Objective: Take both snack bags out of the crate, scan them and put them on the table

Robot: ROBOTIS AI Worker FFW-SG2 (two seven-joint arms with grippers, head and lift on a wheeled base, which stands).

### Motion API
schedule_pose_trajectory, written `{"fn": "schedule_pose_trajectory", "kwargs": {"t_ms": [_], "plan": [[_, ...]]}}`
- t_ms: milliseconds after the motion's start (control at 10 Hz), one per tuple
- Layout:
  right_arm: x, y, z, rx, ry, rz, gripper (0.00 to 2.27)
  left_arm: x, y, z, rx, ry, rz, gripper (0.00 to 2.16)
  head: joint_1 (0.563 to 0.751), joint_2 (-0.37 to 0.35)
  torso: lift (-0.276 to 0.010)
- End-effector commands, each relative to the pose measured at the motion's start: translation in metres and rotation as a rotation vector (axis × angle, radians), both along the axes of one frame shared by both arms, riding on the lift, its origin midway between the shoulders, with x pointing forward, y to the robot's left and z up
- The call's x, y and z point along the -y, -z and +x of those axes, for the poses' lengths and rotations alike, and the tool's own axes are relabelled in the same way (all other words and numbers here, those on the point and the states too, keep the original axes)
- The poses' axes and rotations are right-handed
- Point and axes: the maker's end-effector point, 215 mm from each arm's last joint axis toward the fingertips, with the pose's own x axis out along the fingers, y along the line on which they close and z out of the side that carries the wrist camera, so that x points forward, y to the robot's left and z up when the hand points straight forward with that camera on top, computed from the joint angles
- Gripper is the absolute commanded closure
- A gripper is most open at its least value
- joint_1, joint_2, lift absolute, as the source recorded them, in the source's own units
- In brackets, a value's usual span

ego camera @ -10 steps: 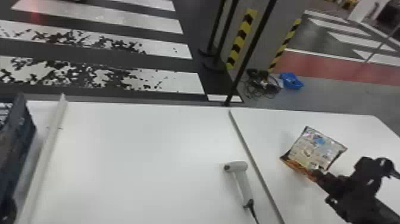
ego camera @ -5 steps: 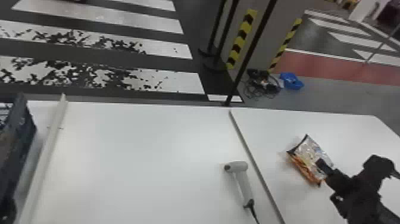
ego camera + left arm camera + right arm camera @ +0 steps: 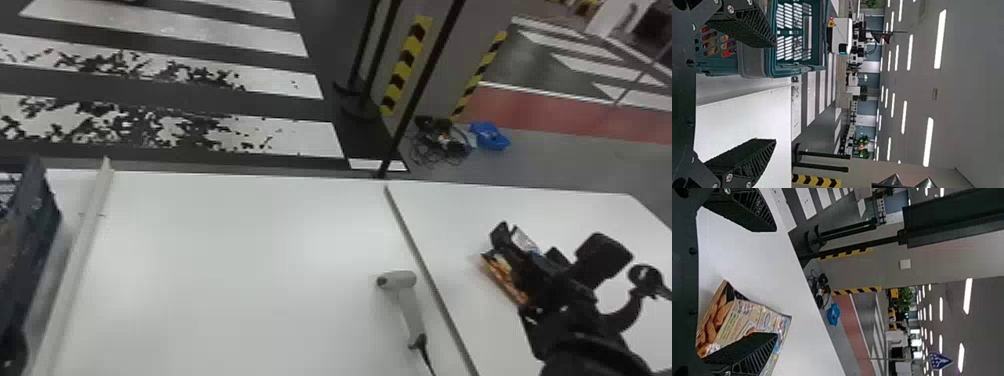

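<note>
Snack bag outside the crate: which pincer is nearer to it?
Right. The right pincer is open and raised near the bag; the left pincer is away by the crate.

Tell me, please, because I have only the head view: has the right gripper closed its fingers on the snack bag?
Observer: No. In the right wrist view, the right gripper has its fingers wide apart, one of them in front of the snack bag.
Operator: Thank you. And the left gripper, is it open or shut?
Observer: It is open: the left wrist view shows the left gripper with its two fingers well apart.
Operator: Good. Can you see anything inside the crate through its side?
Observer: Yes, through slots in the crate, something red and orange shows. I cannot tell if it is the other bag.
</note>
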Motion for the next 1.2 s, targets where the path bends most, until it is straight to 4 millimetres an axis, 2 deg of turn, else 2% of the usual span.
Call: {"fn": "schedule_pose_trajectory", "kwargs": {"t_ms": [0, 100, 400, 600, 800, 900, 1100], "plan": [[-0.069, -0.018, 0.022, 0.040, -0.114, -0.091, 0.04, 0.001, -0.001, 0.000, 0.004, 0.001, -0.002, 0.14, 0.695, -0.350, -0.094], [-0.104, -0.015, 0.030, 0.047, -0.165, -0.094, 0.06, 0.001, -0.003, -0.001, 0.005, 0.001, 0.000, 0.14, 0.695, -0.350, -0.094], [-0.198, -0.023, 0.040, 0.095, -0.281, -0.152, 0.06, 0.005, -0.010, -0.001, 0.017, 0.006, 0.001, 0.14, 0.695, -0.187, -0.094], [-0.236, -0.039, 0.030, 0.178, -0.256, -0.199, 0.04, 0.009, -0.015, -0.001, 0.025, 0.013, 0.000, 0.14, 0.695, -0.129, -0.094], [-0.275, -0.049, 0.010, 0.263, -0.240, -0.220, 0.03, 0.010, -0.017, -0.001, 0.029, 0.015, 0.000, 0.14, 0.695, -0.078, -0.094], [-0.299, -0.047, -0.003, 0.292, -0.252, -0.212, 0.03, 0.012, -0.017, -0.001, 0.029, 0.019, -0.002, 0.14, 0.695, -0.065, -0.094], [-0.350, -0.024, -0.017, 0.265, -0.326, -0.196, 0.03, 0.015, -0.018, -0.001, 0.031, 0.022, -0.001, 0.14, 0.695, 0.003, -0.094]]}}
